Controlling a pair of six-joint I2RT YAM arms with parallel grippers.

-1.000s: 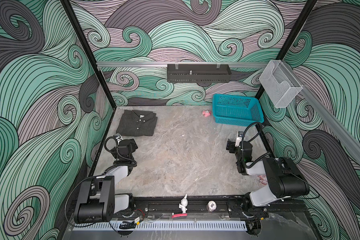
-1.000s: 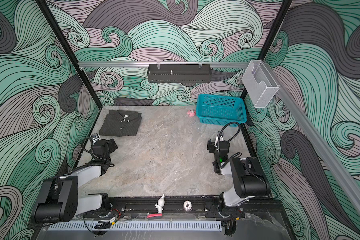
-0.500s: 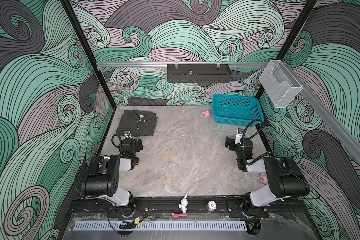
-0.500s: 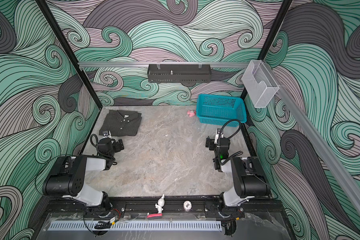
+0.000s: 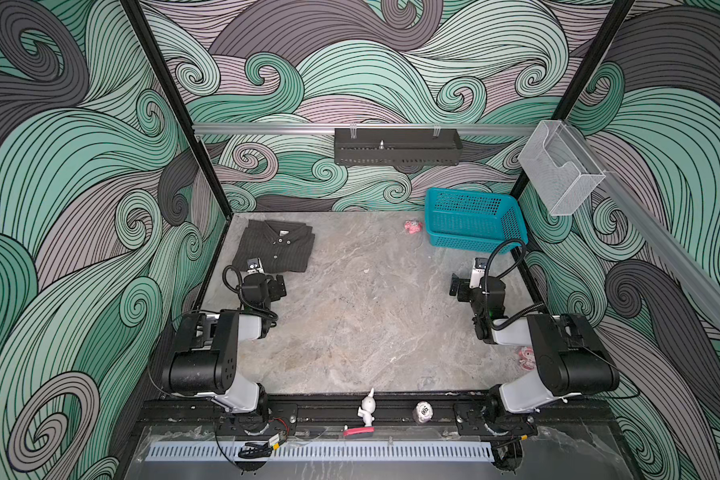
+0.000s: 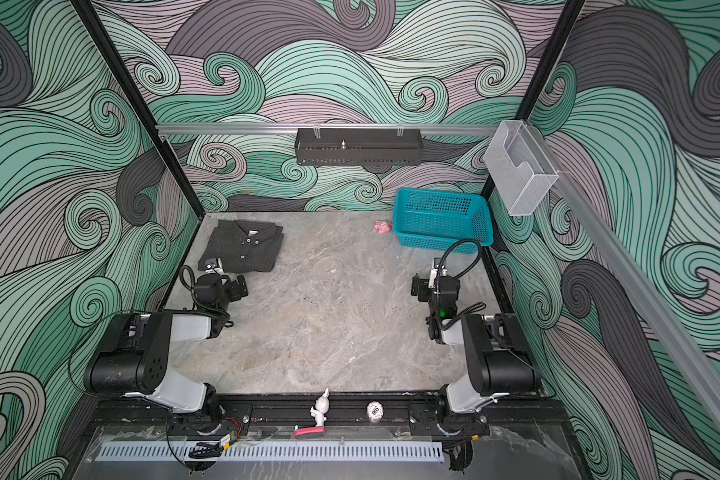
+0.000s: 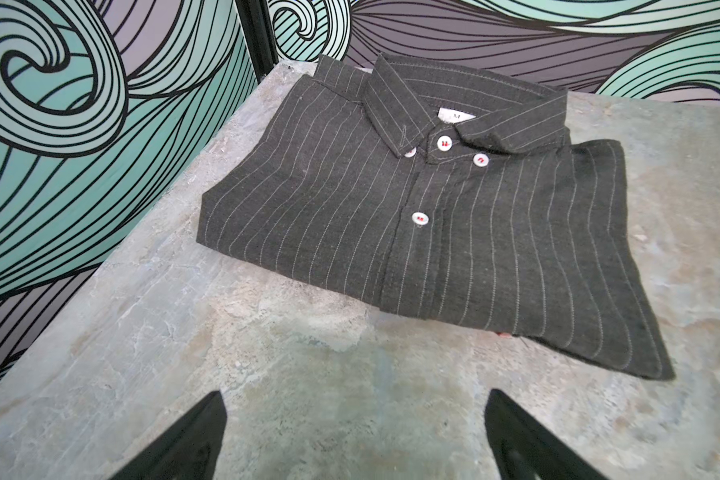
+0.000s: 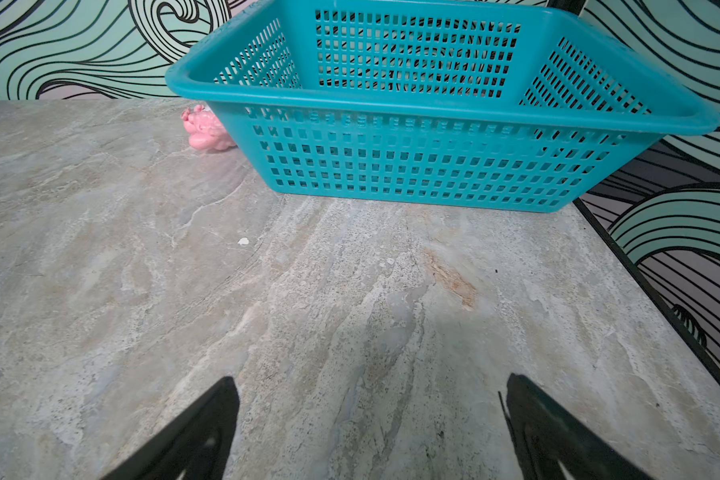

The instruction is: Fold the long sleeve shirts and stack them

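Hovering left gripper [image 7: 354,395]: spread wide, empty, low, just short of the shirt [image 7: 433,232].
Right gripper [image 8: 371,378]: spread too, empty, facing the basket [image 8: 433,110], well apart from the shirt.
Shirt: folded, collar up, lying flat in the far left corner.
Risk: probably snagging the flared near corner and undoing the fold, if pushed forward low.
Table [image 5: 371,324]: grey stone look, flat; pink toy [image 8: 206,129] beside the basket.
Room: wave-pattern walls, close on three sides.

Lab enclosure, wave-print walls [image 5: 80,174]
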